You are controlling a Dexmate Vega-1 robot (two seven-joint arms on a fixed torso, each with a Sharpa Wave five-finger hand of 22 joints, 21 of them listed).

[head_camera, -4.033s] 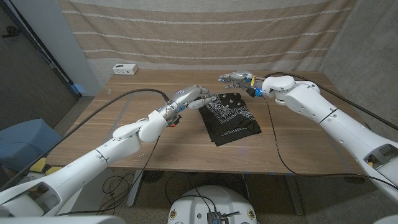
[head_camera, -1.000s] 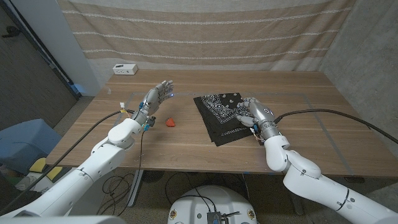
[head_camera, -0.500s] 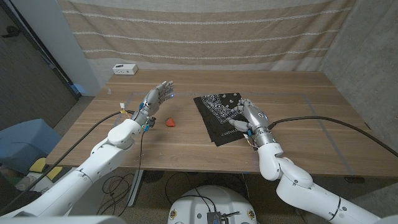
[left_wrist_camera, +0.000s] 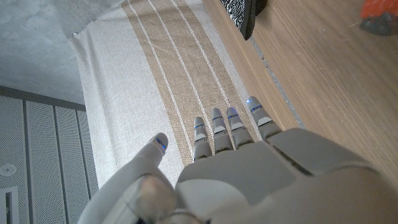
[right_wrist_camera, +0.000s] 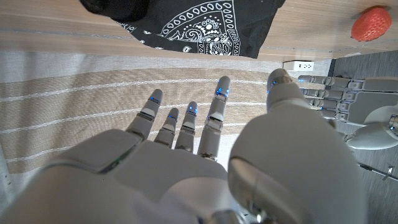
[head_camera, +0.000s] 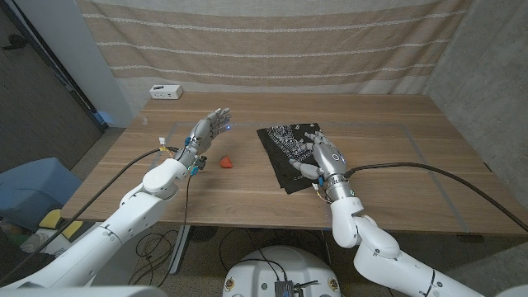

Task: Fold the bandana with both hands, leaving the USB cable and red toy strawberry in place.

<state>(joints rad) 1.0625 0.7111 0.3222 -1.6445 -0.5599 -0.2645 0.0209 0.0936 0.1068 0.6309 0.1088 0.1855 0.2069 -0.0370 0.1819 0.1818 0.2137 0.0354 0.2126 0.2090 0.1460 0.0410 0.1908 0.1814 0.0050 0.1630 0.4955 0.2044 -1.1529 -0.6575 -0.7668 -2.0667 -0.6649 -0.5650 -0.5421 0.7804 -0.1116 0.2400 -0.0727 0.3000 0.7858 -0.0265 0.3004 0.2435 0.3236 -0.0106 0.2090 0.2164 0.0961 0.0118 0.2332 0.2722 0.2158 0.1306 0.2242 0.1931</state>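
Pulled back toward the worktop's near edge, my right hand (head_camera: pixel 323 163) hovers open over the folded bandana (head_camera: pixel 293 148) mid-table, left hand (head_camera: pixel 208 129) open; I'd withdraw gently, sparing the strawberry (head_camera: pixel 224 162).

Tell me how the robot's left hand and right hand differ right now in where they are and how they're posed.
The left hand is raised over bare wood beside the red toy strawberry, while the right hand is over the near part of the folded black bandana. The left hand's fingers reach toward the far side of the table; the right hand's are slightly bent over the cloth. Both hold nothing, fingers apart.
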